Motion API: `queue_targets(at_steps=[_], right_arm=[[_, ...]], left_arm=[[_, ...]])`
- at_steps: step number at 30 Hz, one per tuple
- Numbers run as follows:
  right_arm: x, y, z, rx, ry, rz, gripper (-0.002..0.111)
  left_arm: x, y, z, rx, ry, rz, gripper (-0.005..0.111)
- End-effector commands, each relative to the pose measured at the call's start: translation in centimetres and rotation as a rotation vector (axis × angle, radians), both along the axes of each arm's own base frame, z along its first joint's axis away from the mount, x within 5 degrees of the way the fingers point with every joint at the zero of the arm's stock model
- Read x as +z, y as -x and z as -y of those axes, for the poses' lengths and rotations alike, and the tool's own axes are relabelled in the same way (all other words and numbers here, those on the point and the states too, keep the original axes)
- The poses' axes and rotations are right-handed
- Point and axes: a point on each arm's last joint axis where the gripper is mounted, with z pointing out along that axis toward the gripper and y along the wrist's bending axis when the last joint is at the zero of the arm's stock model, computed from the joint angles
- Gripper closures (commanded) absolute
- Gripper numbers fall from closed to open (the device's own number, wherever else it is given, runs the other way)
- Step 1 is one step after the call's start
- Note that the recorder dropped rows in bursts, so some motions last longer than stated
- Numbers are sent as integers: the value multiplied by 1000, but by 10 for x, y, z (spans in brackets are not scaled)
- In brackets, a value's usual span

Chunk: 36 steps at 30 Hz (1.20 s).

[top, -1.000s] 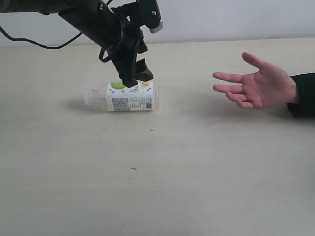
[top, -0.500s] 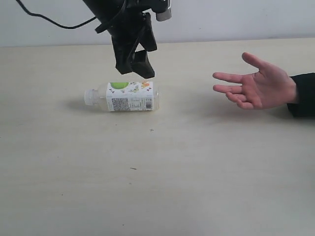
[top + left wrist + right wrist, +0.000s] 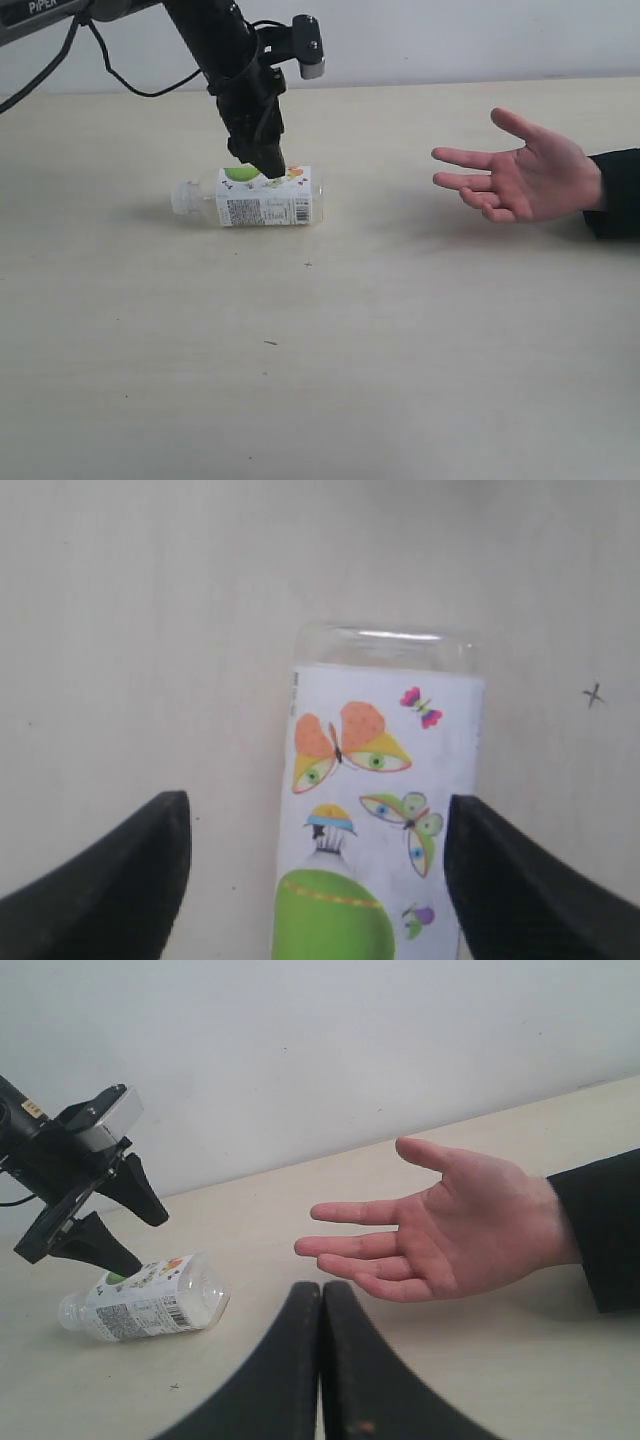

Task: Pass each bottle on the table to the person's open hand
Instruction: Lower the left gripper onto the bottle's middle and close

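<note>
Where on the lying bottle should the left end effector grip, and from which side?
Likely the labelled mid-body, from above, jaws across its width. The bottle lies on its side on the table; that section is straight-walled, and the open left end effector is still above it.

wall [image 3: 480, 35]: plain, pale grey-white | light: even, seemingly diffuse

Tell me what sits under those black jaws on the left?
A clear bottle lies on its side on the table, butterfly label up, below the open jaws. The table right beneath it is bare.
</note>
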Motion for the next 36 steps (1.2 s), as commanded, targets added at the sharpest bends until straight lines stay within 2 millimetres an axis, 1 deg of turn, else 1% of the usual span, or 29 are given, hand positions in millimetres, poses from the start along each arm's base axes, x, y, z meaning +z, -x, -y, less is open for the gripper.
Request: queue_targets(at_steps=[1, 3, 14, 29, 36], right_arm=[[-1, 0, 0, -4, 7, 7, 108], [-1, 0, 0, -4, 7, 7, 108], [-1, 0, 0, -4, 7, 7, 108], [-1, 0, 0, -4, 7, 7, 108], [-1, 0, 0, -4, 7, 7, 108]], left_arm=[[-8, -1, 3, 68, 26, -48, 38], [-8, -1, 2, 89, 18, -51, 38], [-11, -2, -1, 83, -21, -40, 38], [-13, -2, -1, 90, -22, -46, 38], [-14, -2, -1, 122, -13, -59, 38]])
